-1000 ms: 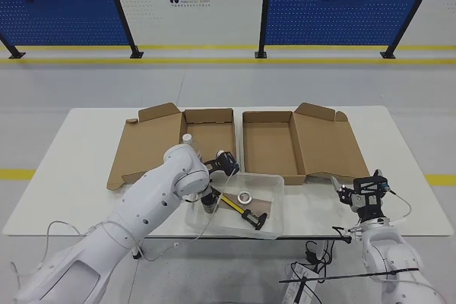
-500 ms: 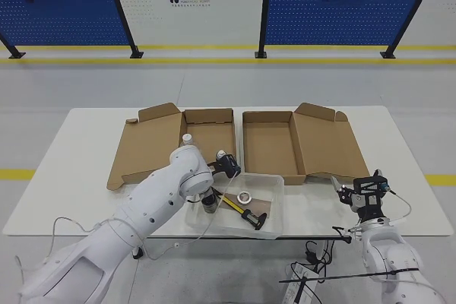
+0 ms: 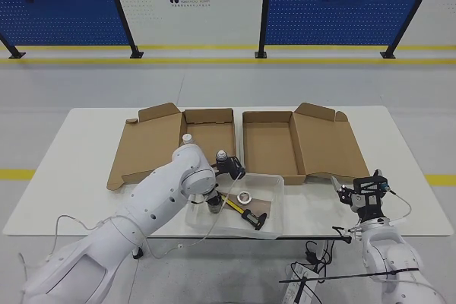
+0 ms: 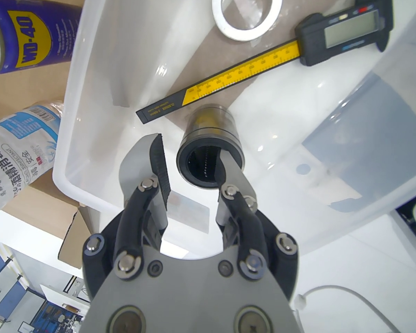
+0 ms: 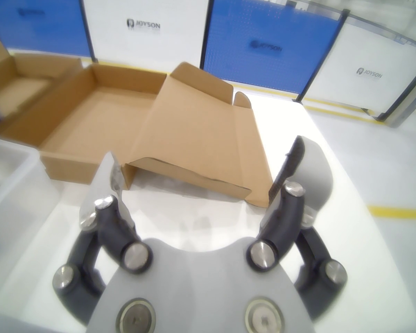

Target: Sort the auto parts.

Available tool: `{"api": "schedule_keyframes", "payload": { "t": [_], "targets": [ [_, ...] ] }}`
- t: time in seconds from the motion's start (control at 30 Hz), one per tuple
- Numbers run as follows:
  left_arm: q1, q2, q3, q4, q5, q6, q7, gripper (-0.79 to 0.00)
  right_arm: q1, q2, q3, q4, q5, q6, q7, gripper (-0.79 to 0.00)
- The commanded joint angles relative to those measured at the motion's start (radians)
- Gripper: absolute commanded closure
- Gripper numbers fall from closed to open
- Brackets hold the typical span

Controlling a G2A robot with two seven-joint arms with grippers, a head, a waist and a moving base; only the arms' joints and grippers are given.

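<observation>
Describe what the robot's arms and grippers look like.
The left arm and right arm have smooth, rounded white shells; a thin white cable runs by the left gripper. Like it, the right gripper has a grey base plate, black linkages with silver screws, and curved silver fingers lined with ribbed black pads.

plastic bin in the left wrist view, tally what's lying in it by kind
In the plastic bin:
digital caliper: 1
metal ring: 1
cylindrical bearing: 1
total: 3
</observation>
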Motion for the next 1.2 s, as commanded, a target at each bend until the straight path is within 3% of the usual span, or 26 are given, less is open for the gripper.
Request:
{"api": "schedule_keyframes", "payload": {
  "t": [0.0, 0.93, 1.17],
  "targets": [
    [0.001, -0.002, 0.0, 0.006, -0.019, -0.004, 0.004, -0.366, 0.0, 0.0, 0.0, 0.0, 0.0, 0.0, 0.0, -0.785],
    [0.002, -0.009, 0.01, 0.048, -0.081, -0.012, 0.037, -0.345, 0.0, 0.0, 0.0, 0.0, 0.0, 0.0, 0.0, -0.785],
    [0.0, -0.01, 0.014, 0.053, -0.086, -0.01, 0.039, -0.308, 0.0, 0.0, 0.0, 0.0, 0.0, 0.0, 0.0, -0.785]
  ]
}}
